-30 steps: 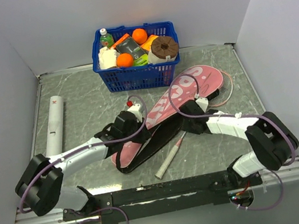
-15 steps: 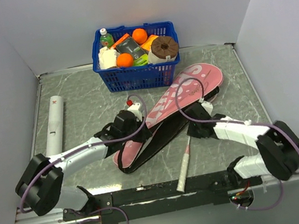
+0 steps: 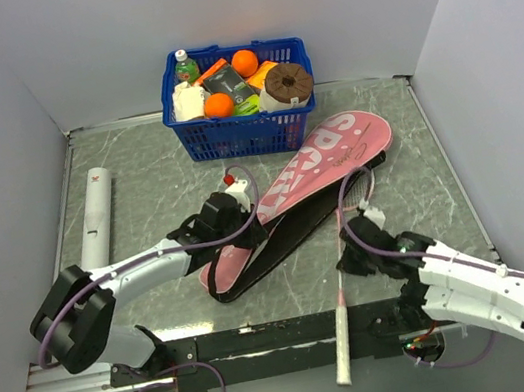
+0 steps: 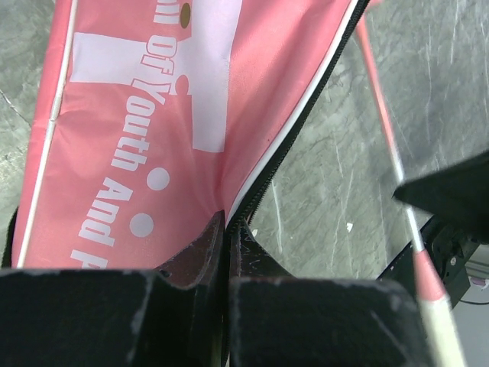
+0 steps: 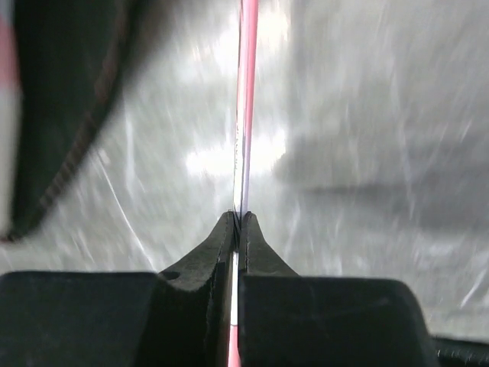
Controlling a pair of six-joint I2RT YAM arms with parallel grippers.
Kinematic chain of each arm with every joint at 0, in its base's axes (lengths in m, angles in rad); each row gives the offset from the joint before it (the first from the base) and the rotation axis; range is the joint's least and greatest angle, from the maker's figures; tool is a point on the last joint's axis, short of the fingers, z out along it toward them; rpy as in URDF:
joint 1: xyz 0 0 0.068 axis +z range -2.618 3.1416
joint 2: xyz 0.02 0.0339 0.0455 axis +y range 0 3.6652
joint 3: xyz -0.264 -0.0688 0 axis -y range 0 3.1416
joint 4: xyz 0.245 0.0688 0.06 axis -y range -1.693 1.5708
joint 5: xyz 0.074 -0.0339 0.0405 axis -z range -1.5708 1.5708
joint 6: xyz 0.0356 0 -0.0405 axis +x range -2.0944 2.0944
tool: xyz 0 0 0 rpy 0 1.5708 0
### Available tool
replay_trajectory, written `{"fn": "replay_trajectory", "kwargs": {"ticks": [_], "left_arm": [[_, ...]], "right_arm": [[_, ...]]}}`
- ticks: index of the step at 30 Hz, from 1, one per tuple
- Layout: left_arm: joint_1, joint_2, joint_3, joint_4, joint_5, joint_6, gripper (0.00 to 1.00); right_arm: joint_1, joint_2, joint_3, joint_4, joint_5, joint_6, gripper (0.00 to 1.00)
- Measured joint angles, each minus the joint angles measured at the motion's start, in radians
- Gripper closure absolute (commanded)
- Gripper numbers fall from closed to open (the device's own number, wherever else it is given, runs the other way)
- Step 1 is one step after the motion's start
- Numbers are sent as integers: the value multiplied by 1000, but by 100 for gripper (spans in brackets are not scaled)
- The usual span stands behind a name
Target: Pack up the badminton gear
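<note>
Right gripper (image 5: 238, 220) shut on thin pink racket shaft (image 5: 246, 107) (white grip (image 3: 341, 350) over the near rail (image 3: 266, 335)); left gripper (image 4: 228, 223) pinching black zip edge (image 3: 290, 239) of pink racket-shaped fabric cover (image 3: 336, 152), slantwise before blue latticed plastic basket (image 3: 241, 137).

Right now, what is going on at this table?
Two robot arms are packing badminton gear. The left gripper is shut on the zip edge of the pink cover. The right gripper is shut on the shaft of a racket, whose handle sticks out over the near table edge; its head shows in part beside the cover's right end. The tube lies apart at the left.
</note>
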Motion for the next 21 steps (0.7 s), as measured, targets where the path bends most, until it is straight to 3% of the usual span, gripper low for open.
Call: {"fn": "replay_trajectory", "kwargs": {"ticks": [6, 10, 13, 16, 21], "left_arm": [[2, 2, 0, 8, 10, 0, 99], [2, 2, 0, 9, 10, 0, 99], [2, 2, 0, 11, 9, 0, 99], [2, 2, 0, 11, 9, 0, 99], [2, 2, 0, 11, 8, 0, 99]], "right_arm": [[173, -114, -129, -72, 6, 160, 100], [241, -152, -142, -97, 22, 234, 58], [270, -153, -138, -123, 39, 262, 47], [273, -126, -106, -146, 73, 259, 43], [258, 15, 41, -170, 142, 211, 43]]}}
